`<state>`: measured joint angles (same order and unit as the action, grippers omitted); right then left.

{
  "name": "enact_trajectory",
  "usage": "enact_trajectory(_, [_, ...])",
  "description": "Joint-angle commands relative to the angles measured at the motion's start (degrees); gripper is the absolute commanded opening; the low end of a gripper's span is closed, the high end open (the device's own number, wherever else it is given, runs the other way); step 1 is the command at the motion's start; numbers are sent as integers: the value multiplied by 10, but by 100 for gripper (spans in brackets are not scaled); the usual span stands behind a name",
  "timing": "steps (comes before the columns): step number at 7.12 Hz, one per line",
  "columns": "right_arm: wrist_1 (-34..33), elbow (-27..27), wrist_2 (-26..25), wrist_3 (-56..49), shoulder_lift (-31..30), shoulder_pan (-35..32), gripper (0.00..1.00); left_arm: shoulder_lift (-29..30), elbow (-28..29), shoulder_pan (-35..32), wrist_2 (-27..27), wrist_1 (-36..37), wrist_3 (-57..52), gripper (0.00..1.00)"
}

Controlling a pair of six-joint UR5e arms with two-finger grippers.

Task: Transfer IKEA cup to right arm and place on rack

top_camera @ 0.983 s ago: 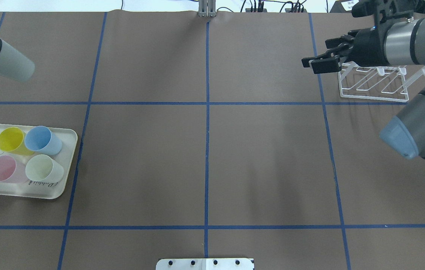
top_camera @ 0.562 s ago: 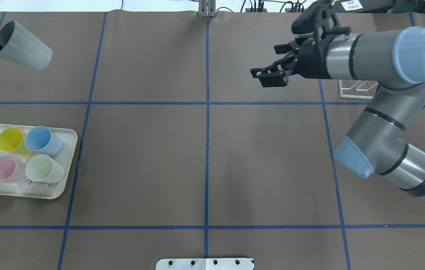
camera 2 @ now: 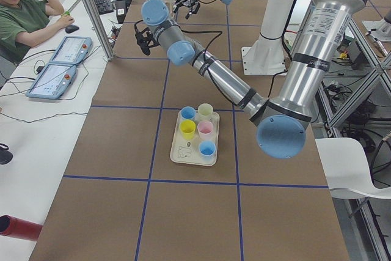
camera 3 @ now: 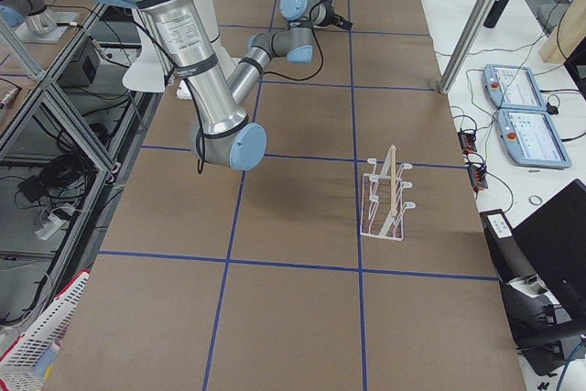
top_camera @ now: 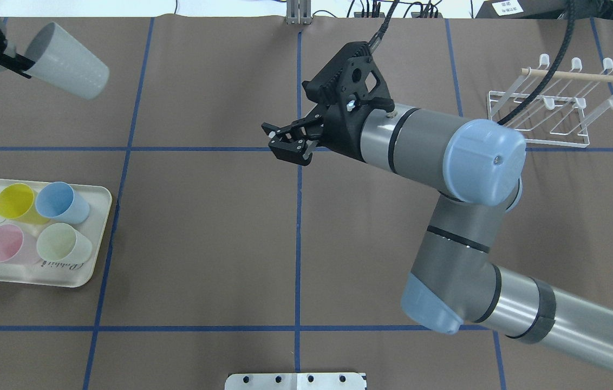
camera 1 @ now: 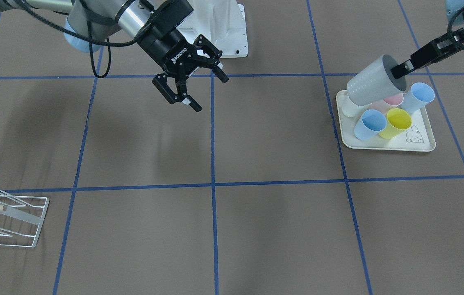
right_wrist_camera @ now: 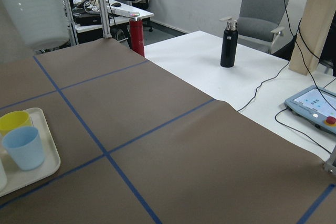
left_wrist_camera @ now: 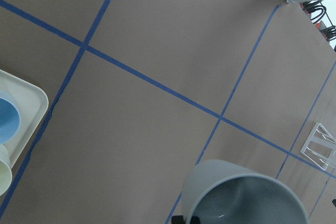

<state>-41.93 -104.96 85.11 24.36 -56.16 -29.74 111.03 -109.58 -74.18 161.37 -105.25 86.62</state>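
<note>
My left gripper (top_camera: 21, 64) is shut on the rim of a grey IKEA cup (top_camera: 68, 64) and holds it tilted in the air at the table's far left; in the front view the gripper (camera 1: 398, 69) holds the cup (camera 1: 371, 87) above the tray. The cup fills the bottom of the left wrist view (left_wrist_camera: 247, 198) and shows at the top left of the right wrist view (right_wrist_camera: 34, 9). My right gripper (top_camera: 280, 141) is open and empty over the table's middle line, its fingers pointing toward the cup; it also shows in the front view (camera 1: 211, 95). The white wire rack (top_camera: 550, 116) stands at the far right.
A cream tray (top_camera: 92, 244) at the left holds yellow (top_camera: 14, 201), blue (top_camera: 60, 201), pink (top_camera: 6, 245) and pale green (top_camera: 63, 244) cups, with another blue cup at its edge. The right arm's elbow (top_camera: 482, 162) hangs over the table's right half.
The right arm has swung left from over the rack to the table's middle line, its gripper still open. The left gripper has carried the grey cup a little to the right.
</note>
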Motion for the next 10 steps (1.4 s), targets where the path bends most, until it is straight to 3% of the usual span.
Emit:
enact_trajectory(1, [17, 1, -35, -32, 18, 28, 99, 56, 12, 39, 1, -1, 116, 0])
enact_trajectory(3, [79, 21, -49, -77, 15, 47, 99, 90, 24, 45, 10, -1, 175, 0])
enact_trajectory(5, [80, 20, -98, -87, 22, 69, 99, 114, 31, 57, 21, -2, 196, 0])
enact_trajectory(10, [79, 18, -128, -129, 38, 79, 99, 143, 29, 116, 20, -3, 198, 0])
